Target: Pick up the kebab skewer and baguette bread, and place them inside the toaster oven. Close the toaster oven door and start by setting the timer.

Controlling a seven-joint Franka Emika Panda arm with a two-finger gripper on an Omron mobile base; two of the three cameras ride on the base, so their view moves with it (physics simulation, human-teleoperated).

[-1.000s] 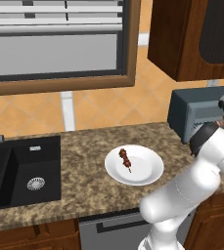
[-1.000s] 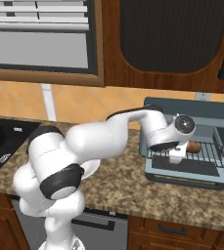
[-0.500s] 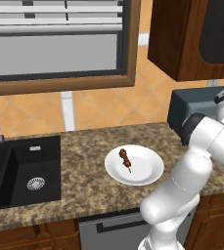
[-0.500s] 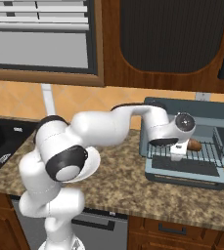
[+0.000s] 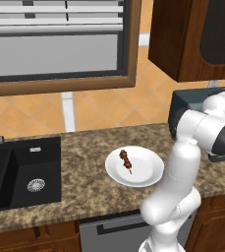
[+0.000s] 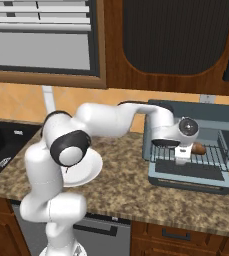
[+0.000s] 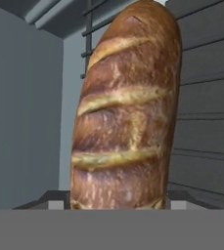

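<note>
Since a second ago the arm's elbow has swung round toward the sink side, while the hand has kept its place at the mouth of the toaster oven and the plate and skewer have not stirred.

From the left base view, the kebab skewer (image 5: pixel 126 160) lies on a white plate (image 5: pixel 148 174) on the speckled bench (image 5: pixel 79 192), just to the right of the black sink (image 5: pixel 20 177). The white arm rises in front of the plate's right edge, and behind its upper joints stands the toaster oven (image 5: pixel 182 106) at the far right.

From the right base view, the hand (image 6: pixel 182 161) points down over the wire rack (image 6: pixel 213 157) inside the oven. The baguette bread (image 6: pixel 199 148) sits on that rack, right beside the hand. The toaster oven door (image 6: pixel 191 174) lies dropped open, flat over the bench in front of the oven. The plate's rim shows behind the arm's lower joints.

From the hand view, the loaf stands close and large, its crust slashes crossing it, with grey oven walls around it. The finger tips flank its lower end, set apart at the loaf's width; whether they press on it I cannot tell.
</note>
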